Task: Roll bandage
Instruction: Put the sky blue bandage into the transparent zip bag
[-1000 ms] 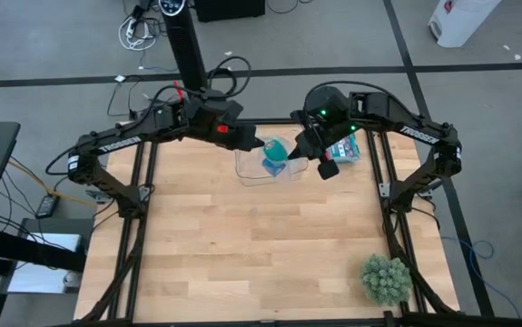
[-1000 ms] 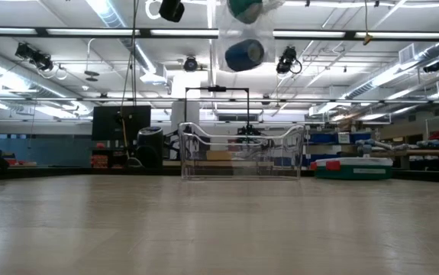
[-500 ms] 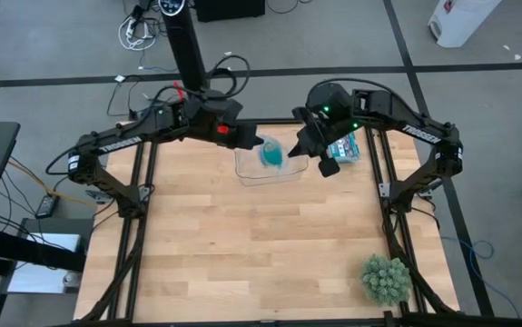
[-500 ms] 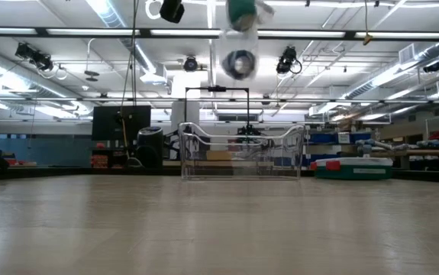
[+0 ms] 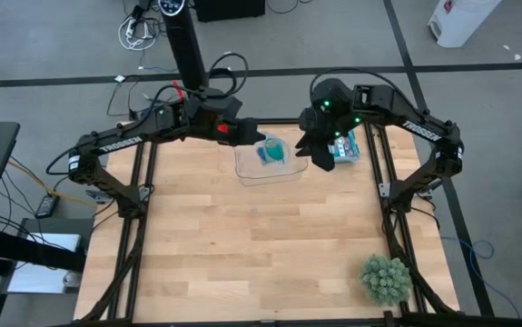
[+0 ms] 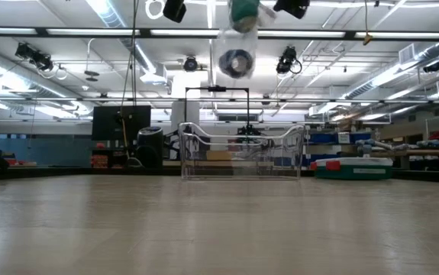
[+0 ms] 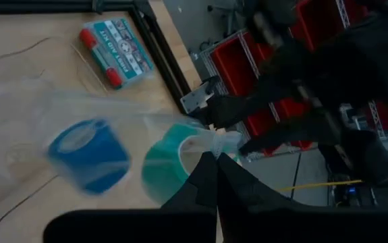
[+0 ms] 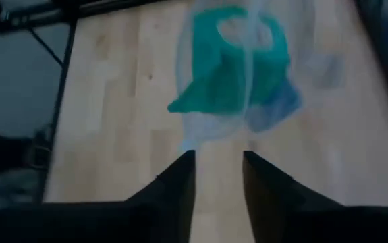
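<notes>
Bandage: teal coil inside a clear plastic bag, beside a blue roll, hanging above the clear bin. Left gripper: fingers together, pinching the bag's edge. Right gripper: fingers apart, empty, near the bag.

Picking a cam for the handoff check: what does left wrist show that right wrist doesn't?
Left wrist only: the blue roll clearly apart from the bandage inside the clear bag, a first-aid box on the table, and the left pincer shut on the bag's edge.

Both: the right pincer open just short of the bag, touching nothing.

Also in both: the teal bandage in the bag above the wooden table.
</notes>
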Available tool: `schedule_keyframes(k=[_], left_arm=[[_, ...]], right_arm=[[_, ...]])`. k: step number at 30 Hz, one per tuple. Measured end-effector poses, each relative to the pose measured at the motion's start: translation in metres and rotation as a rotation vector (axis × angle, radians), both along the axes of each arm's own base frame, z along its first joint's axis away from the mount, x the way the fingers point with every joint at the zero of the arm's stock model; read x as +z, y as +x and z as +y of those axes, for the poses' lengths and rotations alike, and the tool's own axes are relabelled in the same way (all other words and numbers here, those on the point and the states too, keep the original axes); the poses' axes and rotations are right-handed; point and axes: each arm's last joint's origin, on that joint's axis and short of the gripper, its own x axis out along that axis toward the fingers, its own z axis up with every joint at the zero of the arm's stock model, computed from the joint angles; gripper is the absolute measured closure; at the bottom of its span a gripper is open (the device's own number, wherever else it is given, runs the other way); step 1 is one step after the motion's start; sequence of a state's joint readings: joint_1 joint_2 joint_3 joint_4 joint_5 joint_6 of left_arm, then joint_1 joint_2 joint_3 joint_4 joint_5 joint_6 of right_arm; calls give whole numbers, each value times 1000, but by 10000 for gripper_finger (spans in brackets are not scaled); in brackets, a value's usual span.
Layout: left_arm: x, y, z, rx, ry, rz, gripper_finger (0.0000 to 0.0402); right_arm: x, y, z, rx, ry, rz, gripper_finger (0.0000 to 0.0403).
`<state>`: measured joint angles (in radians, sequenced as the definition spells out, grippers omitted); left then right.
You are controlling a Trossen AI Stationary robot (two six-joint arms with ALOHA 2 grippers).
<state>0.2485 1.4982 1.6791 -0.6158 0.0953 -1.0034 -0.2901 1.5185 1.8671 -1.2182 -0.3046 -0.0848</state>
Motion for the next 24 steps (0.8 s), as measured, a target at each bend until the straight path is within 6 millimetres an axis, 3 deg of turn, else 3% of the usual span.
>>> schedule_keyframes(k=[5,10,24], left_arm=[[3,1,1,15,14,-33,400],[4,2,1,29,24,-40,400],[14,5,3,49,35,-146,399]], right_arm=[[0,-2,-7,-103,132,8,254],[4,1,-11,-116,233,-50,249],[5,2,-14,-181,132,-59,252]])
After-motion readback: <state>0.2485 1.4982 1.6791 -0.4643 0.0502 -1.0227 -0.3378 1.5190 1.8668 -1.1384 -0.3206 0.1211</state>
